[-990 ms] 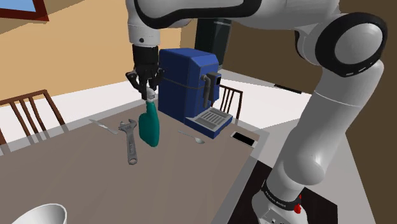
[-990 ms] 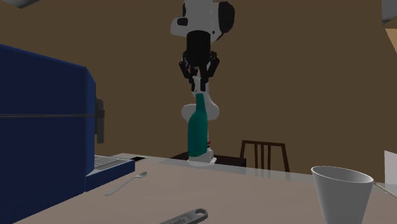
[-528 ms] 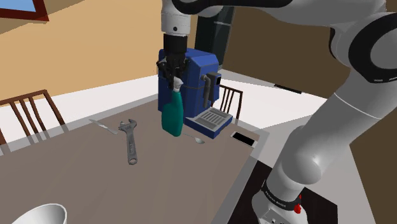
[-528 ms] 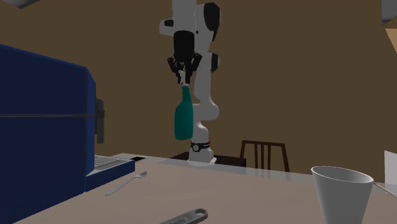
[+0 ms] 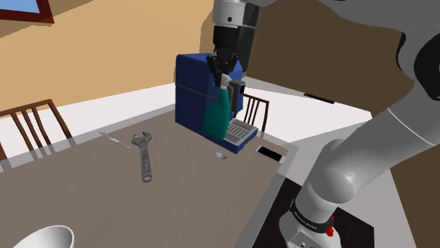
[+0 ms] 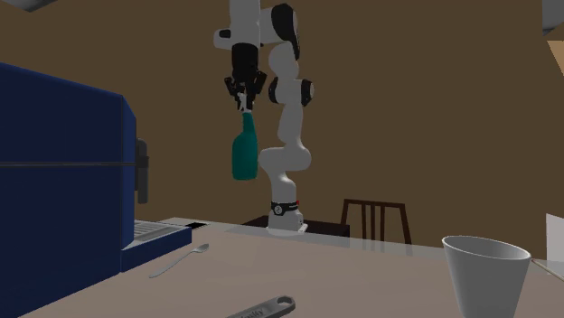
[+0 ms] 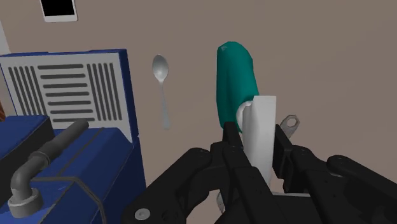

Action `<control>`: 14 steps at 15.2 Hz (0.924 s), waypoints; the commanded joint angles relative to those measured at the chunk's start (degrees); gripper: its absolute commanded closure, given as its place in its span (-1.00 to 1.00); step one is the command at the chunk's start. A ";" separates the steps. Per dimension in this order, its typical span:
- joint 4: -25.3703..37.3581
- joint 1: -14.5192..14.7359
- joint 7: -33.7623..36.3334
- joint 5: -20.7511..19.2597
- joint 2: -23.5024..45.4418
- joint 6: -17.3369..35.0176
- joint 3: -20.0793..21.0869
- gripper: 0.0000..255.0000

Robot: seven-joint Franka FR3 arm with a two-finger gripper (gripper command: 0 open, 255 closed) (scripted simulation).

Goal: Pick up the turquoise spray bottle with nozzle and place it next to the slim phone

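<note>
Hand point(image 5: 224, 77): pointing straight down, high over the table point(image 5: 92, 201). Both black fingers are clamped on the white nozzle point(image 7: 259, 127) of the turquoise spray bottle point(image 5: 217, 116).

Spray bottle: hangs from the hand by its nozzle, body downward and roughly upright. It is airborne, well clear of the table and touching nothing else. The second exterior view confirms open air beneath its base.

Directly beneath the hand: bare table surface. A spoon point(image 7: 161, 89) lies flat there, just beside the bottle's line of hang.

Beside the hand: a blue coffee machine point(image 5: 194, 88). Its top is about level with the bottle's shoulder, and its grey slotted drip tray point(image 7: 63, 89) lies beyond the spoon.

Farther out: the phone point(image 5: 269, 153), with a dark screen and pale frame, lies flat past the drip tray near the table's edge, well apart from the bottle.

On the other side of the hand, a wrench point(image 5: 144, 156) lies flat on the table.

Farthest from the hand, at the table's far end, stands a white cup point(image 6: 484, 271), upright.
</note>
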 commanded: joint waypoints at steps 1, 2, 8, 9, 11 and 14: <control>-1.58 -0.64 -2.58 -0.44 -2.84 -1.34 -1.90 1.00; -1.67 -0.96 -3.75 -0.77 -3.80 -2.22 -2.81 1.00; -0.84 -2.87 -10.90 -3.40 -8.26 -7.54 -8.33 1.00; -0.47 -3.18 -12.12 -3.93 -8.80 -8.42 -9.27 1.00; 0.47 -3.77 -14.60 -5.05 -9.68 -10.18 -11.18 1.00; 2.37 -4.64 -18.44 -6.84 -10.54 -12.76 -14.07 1.00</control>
